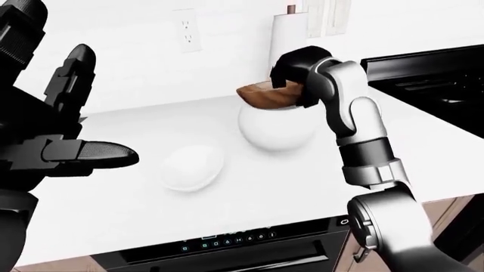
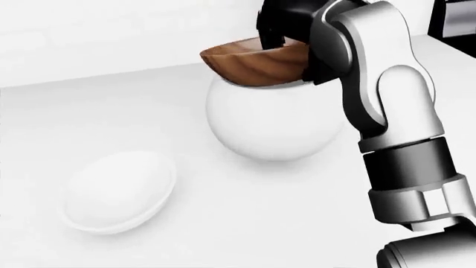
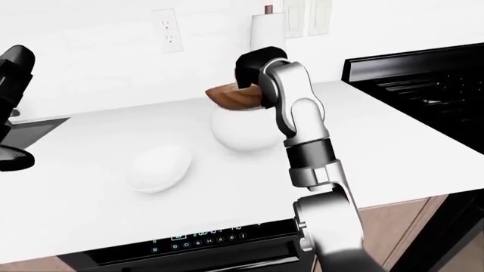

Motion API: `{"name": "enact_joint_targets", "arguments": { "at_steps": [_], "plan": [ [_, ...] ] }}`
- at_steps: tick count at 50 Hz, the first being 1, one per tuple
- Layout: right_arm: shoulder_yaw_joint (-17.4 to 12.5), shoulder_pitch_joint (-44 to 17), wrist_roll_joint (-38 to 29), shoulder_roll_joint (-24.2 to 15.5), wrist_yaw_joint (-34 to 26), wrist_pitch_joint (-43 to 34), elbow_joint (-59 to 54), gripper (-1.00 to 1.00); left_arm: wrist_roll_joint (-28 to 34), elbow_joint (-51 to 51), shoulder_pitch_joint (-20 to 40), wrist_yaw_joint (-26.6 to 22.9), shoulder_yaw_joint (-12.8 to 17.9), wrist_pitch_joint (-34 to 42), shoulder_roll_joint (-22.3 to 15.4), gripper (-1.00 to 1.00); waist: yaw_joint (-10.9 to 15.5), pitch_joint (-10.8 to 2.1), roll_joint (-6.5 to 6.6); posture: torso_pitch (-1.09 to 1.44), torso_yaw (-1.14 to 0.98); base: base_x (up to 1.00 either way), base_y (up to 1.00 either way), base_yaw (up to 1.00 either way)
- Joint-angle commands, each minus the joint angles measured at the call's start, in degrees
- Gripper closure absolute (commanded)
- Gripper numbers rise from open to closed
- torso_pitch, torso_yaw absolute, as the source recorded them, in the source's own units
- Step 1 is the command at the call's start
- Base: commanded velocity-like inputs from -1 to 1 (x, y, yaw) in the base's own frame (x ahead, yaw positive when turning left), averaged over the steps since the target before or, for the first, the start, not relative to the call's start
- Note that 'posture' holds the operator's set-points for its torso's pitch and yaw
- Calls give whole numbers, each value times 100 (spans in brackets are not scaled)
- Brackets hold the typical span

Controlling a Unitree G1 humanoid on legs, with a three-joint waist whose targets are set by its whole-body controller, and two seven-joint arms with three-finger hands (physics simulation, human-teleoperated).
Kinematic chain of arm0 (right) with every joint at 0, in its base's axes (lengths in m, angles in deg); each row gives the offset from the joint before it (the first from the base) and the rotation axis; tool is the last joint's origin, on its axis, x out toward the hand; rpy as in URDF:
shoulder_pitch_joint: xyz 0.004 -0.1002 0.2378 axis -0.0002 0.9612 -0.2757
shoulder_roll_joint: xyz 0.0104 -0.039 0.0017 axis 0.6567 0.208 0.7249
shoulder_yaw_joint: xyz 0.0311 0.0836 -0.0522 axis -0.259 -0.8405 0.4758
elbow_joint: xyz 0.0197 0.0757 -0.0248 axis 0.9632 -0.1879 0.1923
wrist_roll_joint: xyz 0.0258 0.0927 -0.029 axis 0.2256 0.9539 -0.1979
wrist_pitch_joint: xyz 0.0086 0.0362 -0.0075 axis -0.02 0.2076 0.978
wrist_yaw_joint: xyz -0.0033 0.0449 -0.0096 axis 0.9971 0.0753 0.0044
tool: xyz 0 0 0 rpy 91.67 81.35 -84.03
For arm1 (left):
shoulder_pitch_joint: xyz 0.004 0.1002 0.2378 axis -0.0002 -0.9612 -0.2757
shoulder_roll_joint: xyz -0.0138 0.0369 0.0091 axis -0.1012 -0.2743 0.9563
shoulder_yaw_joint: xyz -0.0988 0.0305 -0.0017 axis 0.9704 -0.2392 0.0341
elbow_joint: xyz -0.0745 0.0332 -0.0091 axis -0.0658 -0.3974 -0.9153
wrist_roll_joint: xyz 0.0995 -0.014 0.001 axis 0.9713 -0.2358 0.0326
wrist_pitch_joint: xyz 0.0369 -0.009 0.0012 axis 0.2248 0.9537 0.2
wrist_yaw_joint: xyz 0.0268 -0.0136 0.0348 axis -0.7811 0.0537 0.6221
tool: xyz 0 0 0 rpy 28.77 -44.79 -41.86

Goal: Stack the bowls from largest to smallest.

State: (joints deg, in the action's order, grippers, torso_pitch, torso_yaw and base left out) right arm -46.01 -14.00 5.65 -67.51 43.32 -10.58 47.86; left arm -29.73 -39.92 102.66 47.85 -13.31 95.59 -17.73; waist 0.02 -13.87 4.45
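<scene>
A white bench (image 1: 249, 187) runs across the scene, with a white wall behind it. Near the middle stands a large white bowl (image 2: 272, 120), round and upright. Directly above its opening, the robot's right hand (image 2: 286, 25) holds a brown wooden bowl (image 2: 253, 62); the dark fingers close over the wooden bowl's right-hand rim, so the hand is gripping it. The wooden bowl is tilted, its left edge a little lower in the head view, and its underside sits at or just above the white bowl's rim; whether they touch cannot be told. The right arm rises from the lower right of each view, silver and grey, bending over toward the bowls. To the left of the large white bowl, well apart from it, a smaller white bowl (image 2: 115, 190) rests on the bench, turned so its open side faces up. The left hand (image 1: 64, 141) is raised at the left of the left-eye view, away from the bowls, its black fingers spread wide and holding nothing. On the wall are a power outlet (image 1: 186, 30) and a paper towel roll (image 1: 290, 34). A black stove (image 3: 424, 85) sits at the right.
</scene>
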Motion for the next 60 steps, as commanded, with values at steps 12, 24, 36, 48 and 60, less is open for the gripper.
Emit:
{"name": "enact_joint_targets", "arguments": {
  "at_steps": [12,24,36,48,60],
  "plan": [
    [-111,-157,183,-23,-444,-90,897,12,147,-8,86,-40,62,-117,-17,-100,2,-39,5,-38,0,0,0,0],
    [-163,-142,383,-46,-1026,-161,1602,29,42,1,189,99,0,-123,-89,-100,-7,-29,-7,-38,0,0,0,0],
    [-191,149,441,-57,-1253,-179,2014,-15,66,22,163,94,-16,-138,-70,-100,-13,-41,-13,-38,0,0,0,0],
    [-219,-137,713,129,-2088,-768,3035,-65,119,52,139,83,-34,-123,-15,-100,-31,-17,-14,-38,0,0,0,0],
    [414,45,534,1385,-2881,-1796,4565,-53,-94,-20,-2,61,323,-145,-132,-100,-52,17,28,-38,0,0,0,0]
  ]
}}
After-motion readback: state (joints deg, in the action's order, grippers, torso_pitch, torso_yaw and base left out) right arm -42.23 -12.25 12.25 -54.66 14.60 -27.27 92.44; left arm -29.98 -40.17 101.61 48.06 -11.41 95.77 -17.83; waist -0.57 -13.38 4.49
